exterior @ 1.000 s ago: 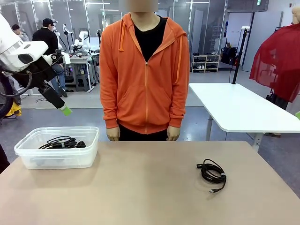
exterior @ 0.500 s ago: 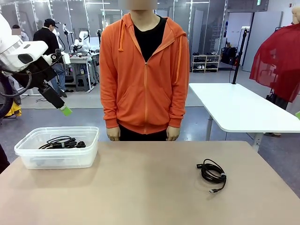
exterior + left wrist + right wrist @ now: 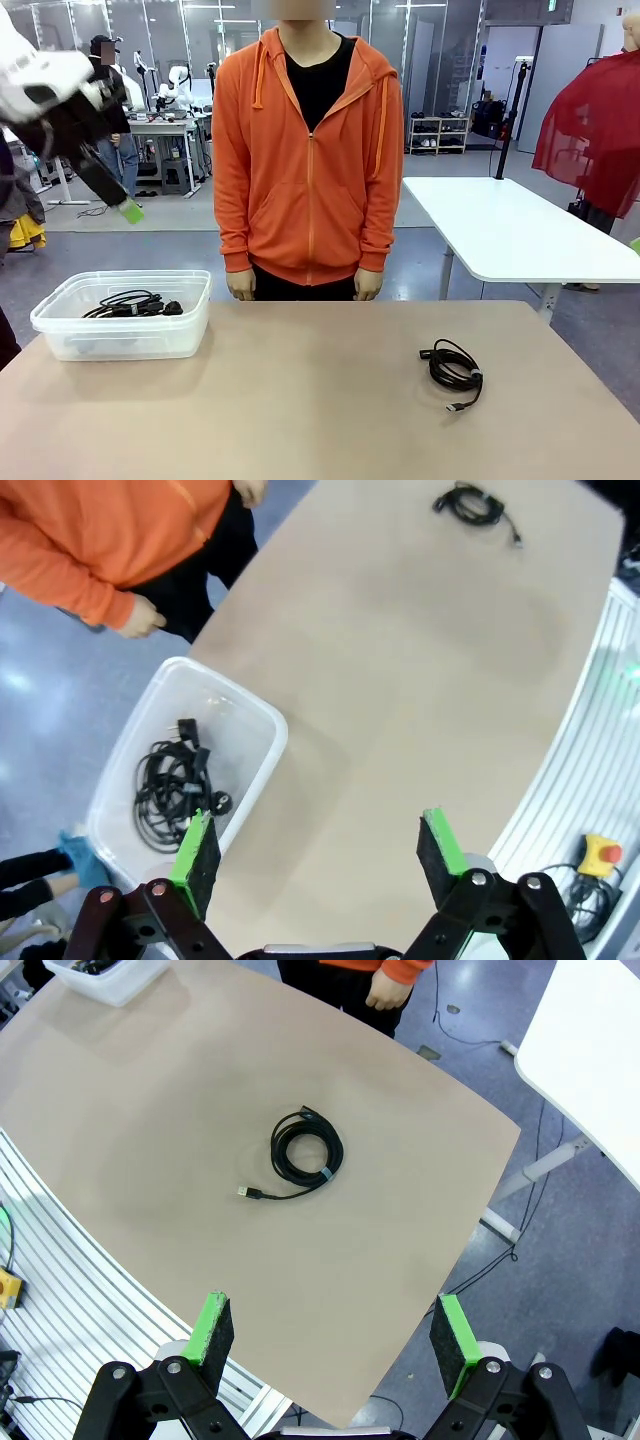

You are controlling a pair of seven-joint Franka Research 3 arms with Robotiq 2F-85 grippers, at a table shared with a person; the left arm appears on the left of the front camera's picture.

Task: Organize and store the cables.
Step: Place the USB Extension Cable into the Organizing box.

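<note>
A coiled black cable [image 3: 455, 368] lies loose on the right half of the tan table [image 3: 300, 400]; it also shows as the cable [image 3: 305, 1153] in the right wrist view and as the far cable [image 3: 475, 505] in the left wrist view. More black cables [image 3: 130, 303] lie bundled inside a clear plastic bin [image 3: 130, 340] at the table's left. My left gripper [image 3: 318, 845] hangs open and empty high above the bin [image 3: 240, 695] and its cables [image 3: 172, 785]; the front view shows its green pad [image 3: 131, 212]. Well above the loose cable, my right gripper [image 3: 332, 1328] is open and empty.
A person in an orange hoodie [image 3: 310, 150] stands at the table's far edge, hands [image 3: 241, 285] down at the sides. A white table [image 3: 510, 230] stands behind on the right. The bin [image 3: 110, 985] sits at the far corner in the right wrist view.
My left arm has lifted up and slightly to the left, away from the bin, and looks blurred with motion. The cables, bin and person have stayed put.
</note>
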